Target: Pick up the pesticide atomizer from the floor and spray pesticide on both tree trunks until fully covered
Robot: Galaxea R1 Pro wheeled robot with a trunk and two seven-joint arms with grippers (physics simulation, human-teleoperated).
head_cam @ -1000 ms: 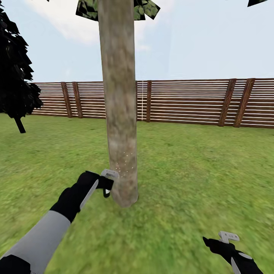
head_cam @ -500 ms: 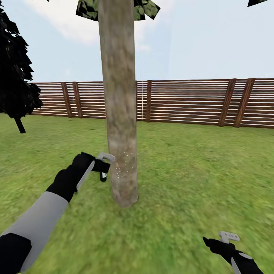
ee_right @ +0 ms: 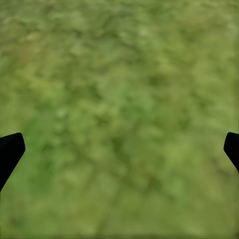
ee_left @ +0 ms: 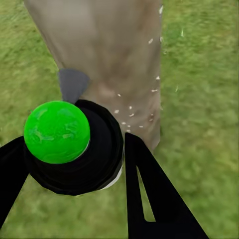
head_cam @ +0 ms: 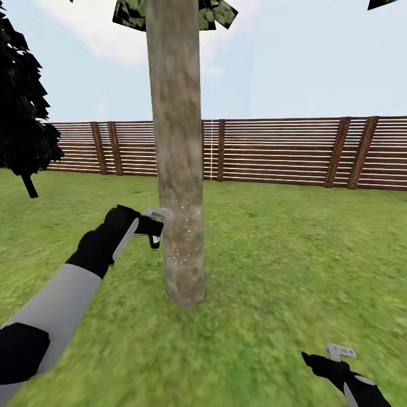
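Observation:
A thick beige-grey tree trunk [head_cam: 178, 169] rises from the grass straight ahead, with dark leaf clumps [head_cam: 133, 12] at the top. My left gripper [head_cam: 148, 227] is shut on the pesticide atomizer [head_cam: 154, 225], holding it just left of the trunk with its grey spray head [head_cam: 156, 213] almost touching the bark. White spray specks [head_cam: 183, 234] dot the trunk beside it. In the left wrist view the black bottle [ee_left: 102, 159] sits between the black fingers [ee_left: 149, 194], carrying a green ball [ee_left: 57, 132], with the trunk [ee_left: 109, 50] close ahead. My right gripper [head_cam: 323, 356] hangs open low over the grass.
Green lawn [head_cam: 294, 254] spreads all around the trunk. A brown slatted fence [head_cam: 282, 150] runs across the back. A thin-trunked near-black tree [head_cam: 22, 113] stands at the far left. The right wrist view looks down on bare grass [ee_right: 119, 109].
My left arm has lifted the atomizer up along the trunk, and the white specks on the bark now reach higher. The right arm has not moved.

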